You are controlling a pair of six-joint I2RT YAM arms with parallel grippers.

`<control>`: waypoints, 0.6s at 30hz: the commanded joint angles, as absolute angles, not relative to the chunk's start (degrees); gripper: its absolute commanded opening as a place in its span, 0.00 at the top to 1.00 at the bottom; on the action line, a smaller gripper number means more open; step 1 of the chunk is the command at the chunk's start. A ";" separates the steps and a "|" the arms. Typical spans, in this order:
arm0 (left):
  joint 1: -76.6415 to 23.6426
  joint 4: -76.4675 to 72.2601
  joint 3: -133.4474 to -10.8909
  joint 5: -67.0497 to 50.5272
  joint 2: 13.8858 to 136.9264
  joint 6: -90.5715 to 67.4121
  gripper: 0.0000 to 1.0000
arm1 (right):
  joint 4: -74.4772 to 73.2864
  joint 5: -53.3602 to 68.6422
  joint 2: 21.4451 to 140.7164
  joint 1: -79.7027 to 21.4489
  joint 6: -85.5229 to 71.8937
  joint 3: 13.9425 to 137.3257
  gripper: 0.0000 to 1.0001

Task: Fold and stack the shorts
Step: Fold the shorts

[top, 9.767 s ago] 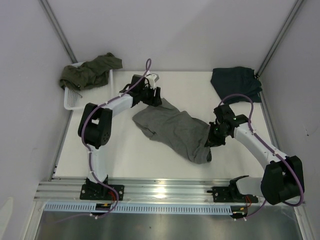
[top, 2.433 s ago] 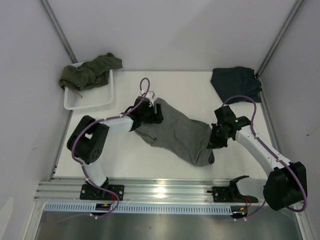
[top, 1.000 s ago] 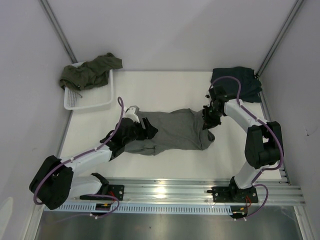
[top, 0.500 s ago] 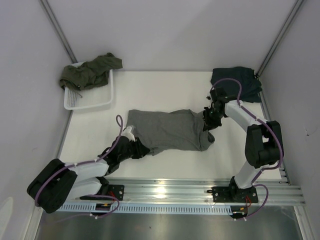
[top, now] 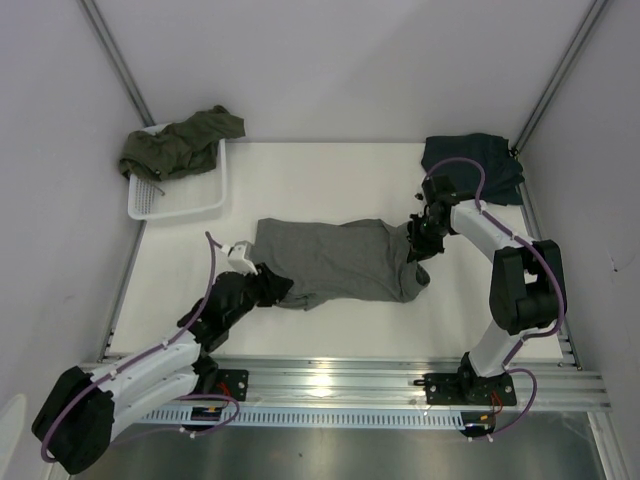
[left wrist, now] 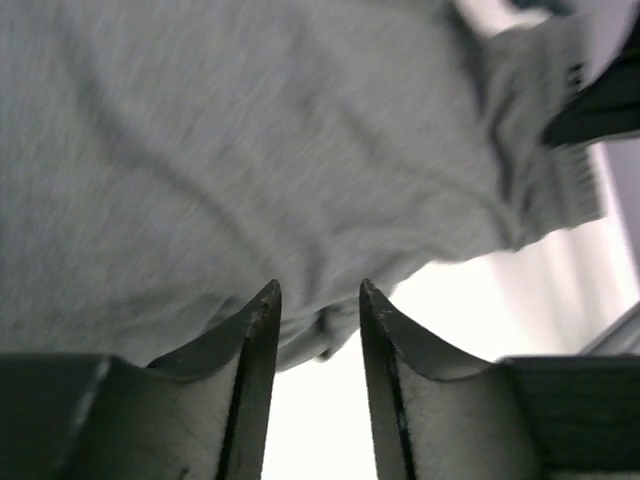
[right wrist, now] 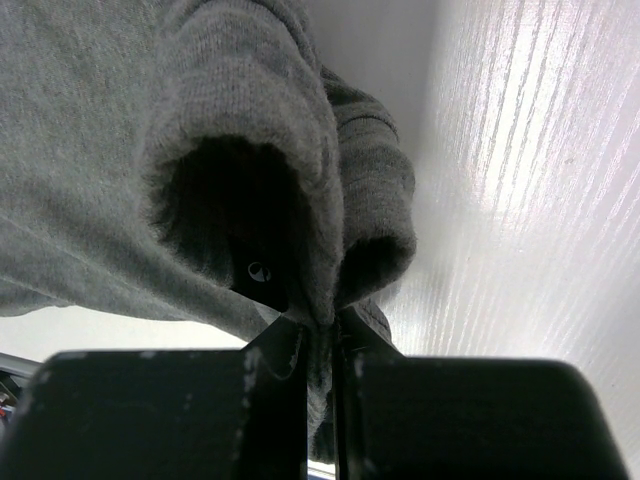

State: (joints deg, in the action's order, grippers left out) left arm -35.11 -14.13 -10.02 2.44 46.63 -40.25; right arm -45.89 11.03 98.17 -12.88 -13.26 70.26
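The right hand is pinched tight on a bunched fold at the right end of the light grey shorts, and the cloth hides its fingertips. The left hand has its fingers parted at the shorts' near left hem, with bare bench showing between them. It seems to grip nothing, though the hem blurs there. The shorts lie spread across mid-bench. The dark navy shorts sit in the far right corner, folded or just bunched I cannot tell. At far left, the olive green shorts are heaped over the white mesh basket, covering much of it.
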 commanded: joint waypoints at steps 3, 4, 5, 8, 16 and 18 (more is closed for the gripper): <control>-36.30 -17.75 -18.27 2.55 48.14 -43.06 0.53 | -44.65 11.43 97.56 -12.83 -13.27 70.40 1.00; -36.47 -18.28 -19.24 2.90 49.64 -44.28 0.52 | -44.82 11.43 97.47 -12.92 -13.27 70.49 1.00; -37.17 -19.85 -21.86 3.25 51.22 -44.91 0.51 | -44.91 11.43 97.12 -12.92 -13.27 70.40 1.00; -39.62 -23.62 -25.82 6.40 58.52 -48.33 0.49 | -44.91 11.43 96.77 -13.36 -13.62 70.40 1.00; -46.75 -33.30 -32.16 23.45 78.12 -60.54 0.45 | -44.83 11.69 96.42 -14.41 -14.33 70.40 1.00; -48.16 -36.02 -32.60 28.18 82.41 -62.22 0.45 | -44.65 11.87 96.15 -14.68 -14.50 70.31 1.00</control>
State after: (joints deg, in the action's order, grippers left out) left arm -46.46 -28.84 -30.30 17.45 78.59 -56.12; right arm -45.76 11.03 98.15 -13.96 -13.50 70.24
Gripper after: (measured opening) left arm 0.546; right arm 0.047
